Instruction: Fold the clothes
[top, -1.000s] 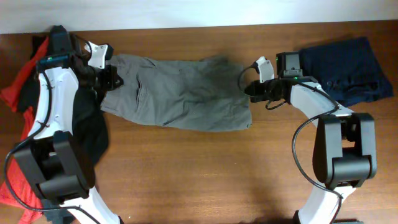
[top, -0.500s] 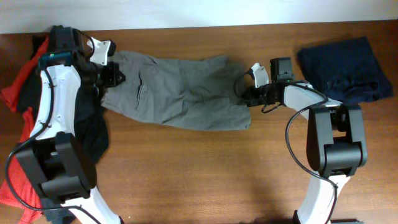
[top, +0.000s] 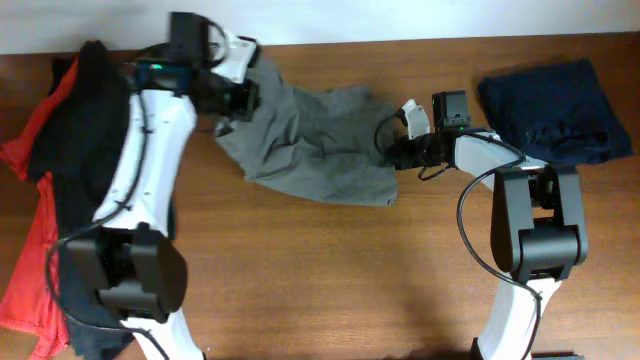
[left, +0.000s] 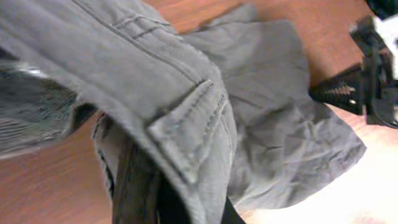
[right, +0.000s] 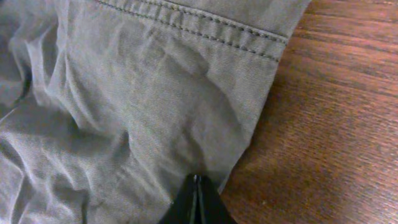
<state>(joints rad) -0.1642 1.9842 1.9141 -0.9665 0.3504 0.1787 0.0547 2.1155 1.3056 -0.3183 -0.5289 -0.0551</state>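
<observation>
The taupe shorts (top: 320, 150) lie bunched across the far middle of the table. My left gripper (top: 238, 98) is shut on their waistband end and holds it lifted. In the left wrist view the waistband and a pocket seam (left: 186, 118) drape over the dark fingers (left: 168, 205). My right gripper (top: 392, 152) is shut at the shorts' right hem edge. In the right wrist view its closed tips (right: 196, 186) pinch the fabric (right: 124, 93) beside bare wood. The right gripper also shows in the left wrist view (left: 348, 93).
A folded navy garment (top: 555, 110) lies at the far right. A pile of red (top: 30, 260) and black clothes (top: 90, 130) lies along the left edge under my left arm. Brown wooden table (top: 330, 280) runs to the front.
My left gripper has swung right and toward the far edge with the waistband end, pulling the shorts' left side over toward the middle. The right gripper has stayed at the hem.
</observation>
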